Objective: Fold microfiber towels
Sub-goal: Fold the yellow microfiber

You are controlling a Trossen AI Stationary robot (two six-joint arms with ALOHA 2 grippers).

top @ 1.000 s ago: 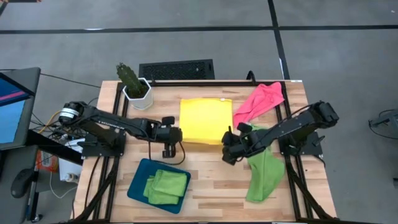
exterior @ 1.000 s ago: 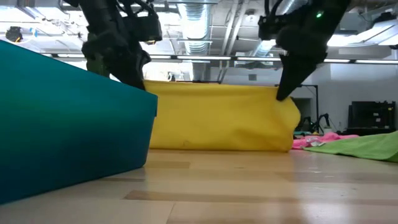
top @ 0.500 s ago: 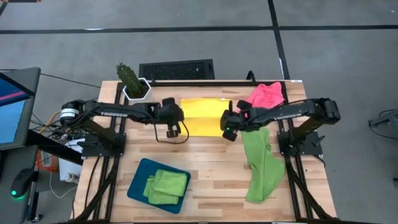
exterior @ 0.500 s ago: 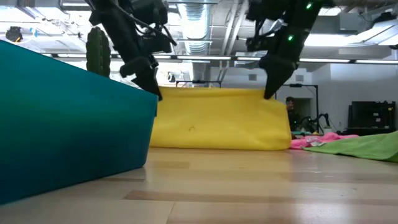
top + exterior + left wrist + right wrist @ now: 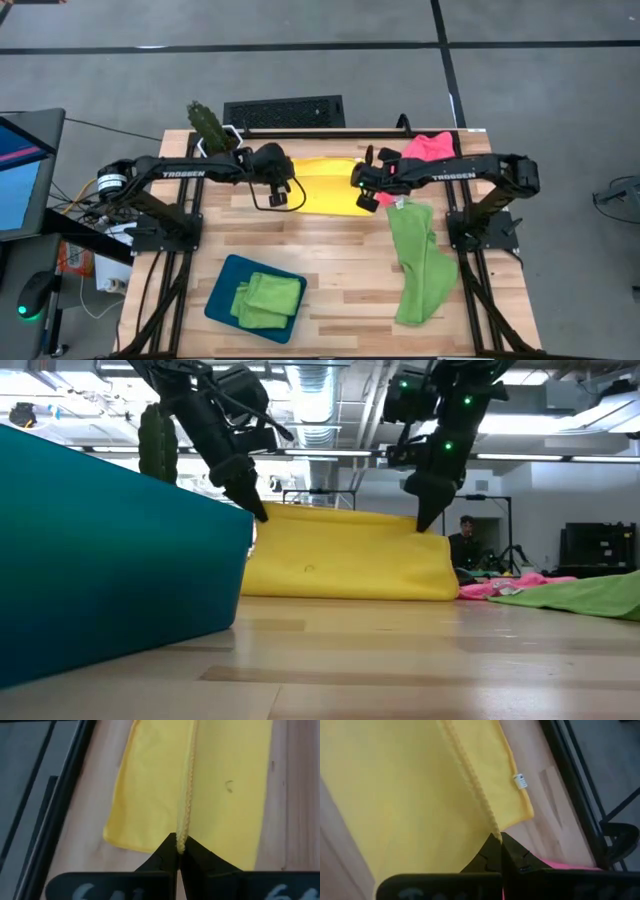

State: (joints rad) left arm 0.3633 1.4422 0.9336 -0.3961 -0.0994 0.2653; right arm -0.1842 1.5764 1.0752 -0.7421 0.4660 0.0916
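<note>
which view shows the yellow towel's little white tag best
The right wrist view: the white tag sticks out from the yellow towel edge, near the right gripper. The high view shows the tag only as a small speck; low and left wrist views show the towel but no tag.

yellow towel [image 5: 350,555] partly behind teal tray [image 5: 110,550]

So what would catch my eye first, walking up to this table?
Probably the yellow towel near the table's back edge, pinched at its two corners by the left end effector and right end effector. Next, the long green towel sprawled at the right, and the teal tray of folded green towels in front.
</note>
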